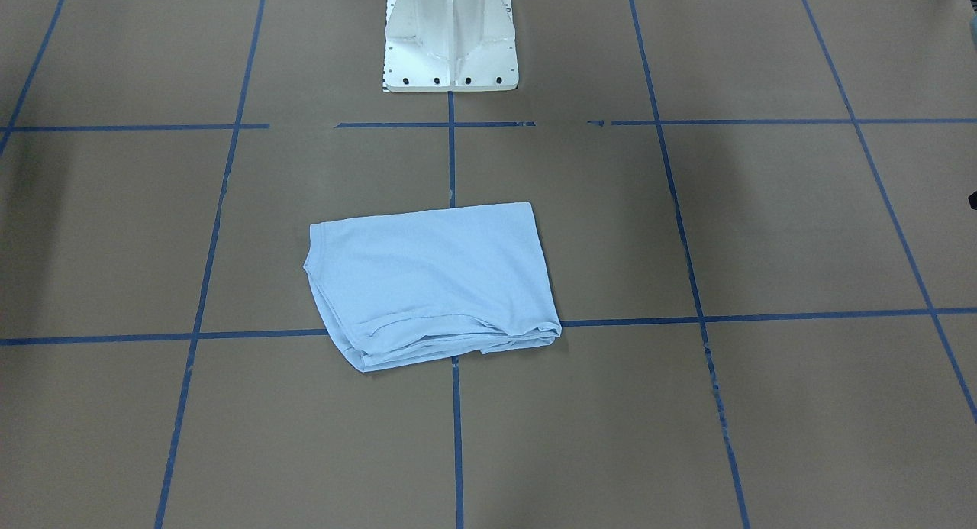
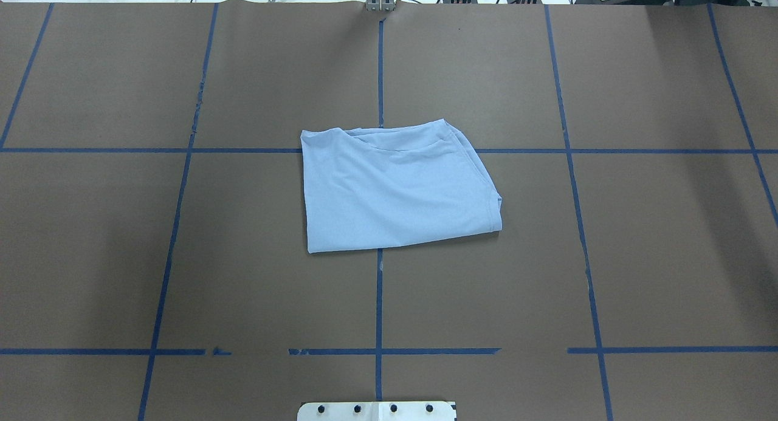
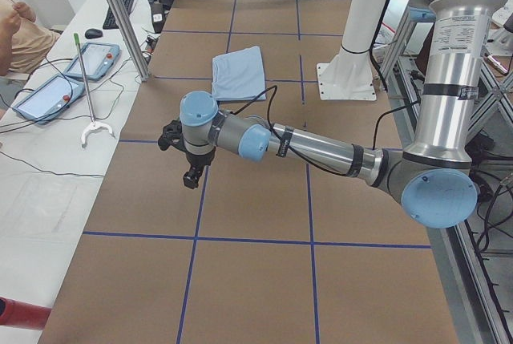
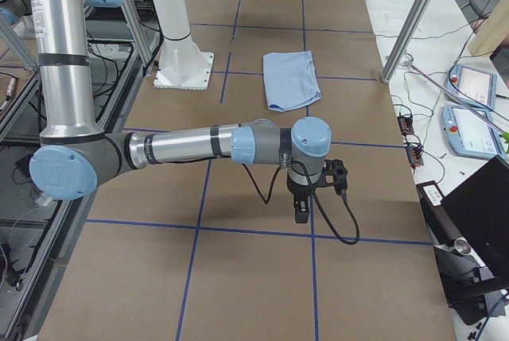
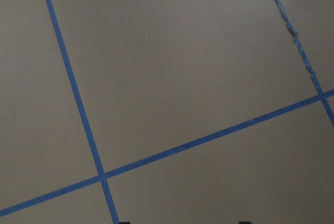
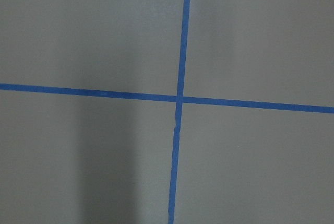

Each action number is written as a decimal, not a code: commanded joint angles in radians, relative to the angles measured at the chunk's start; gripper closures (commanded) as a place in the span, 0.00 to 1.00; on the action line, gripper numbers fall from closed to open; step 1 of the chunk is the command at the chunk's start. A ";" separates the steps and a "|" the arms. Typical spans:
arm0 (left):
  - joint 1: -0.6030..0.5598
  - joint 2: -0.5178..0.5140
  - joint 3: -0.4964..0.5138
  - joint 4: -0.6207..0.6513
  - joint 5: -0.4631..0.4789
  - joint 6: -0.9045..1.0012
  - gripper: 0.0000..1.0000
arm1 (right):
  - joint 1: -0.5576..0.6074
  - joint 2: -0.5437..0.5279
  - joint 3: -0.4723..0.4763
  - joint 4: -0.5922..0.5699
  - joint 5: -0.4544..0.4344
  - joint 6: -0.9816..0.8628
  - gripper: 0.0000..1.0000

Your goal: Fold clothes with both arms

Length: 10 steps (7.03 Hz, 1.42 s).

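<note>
1. The shirt (image 2: pixel 395 190) is lying folded into a compact rectangle on the tabletop (image 2: pixel 638 257), straight out from the pedestal (image 1: pixel 450 40). The folding is looking done, or close to it.
2. Its long axis is running crosswise to the pedestal, slightly skewed. The stitched hem is facing the robot's right, and the bunched layers are facing away from the pedestal.
3. The left claw (image 3: pixel 191 177) and right claw (image 4: pixel 301 214) are hanging well out to either side of the pedestal, gripping no cloth. The left one is gaping wide; how wide the right one is gaping, I cannot tell.
</note>
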 commanded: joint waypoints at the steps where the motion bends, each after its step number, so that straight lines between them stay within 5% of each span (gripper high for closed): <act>1: -0.003 0.037 0.024 0.001 0.008 0.006 0.01 | -0.017 -0.027 0.001 0.002 0.005 -0.023 0.00; 10: -0.086 0.089 -0.015 0.002 0.008 0.004 0.00 | -0.057 -0.012 -0.038 0.014 0.008 -0.018 0.00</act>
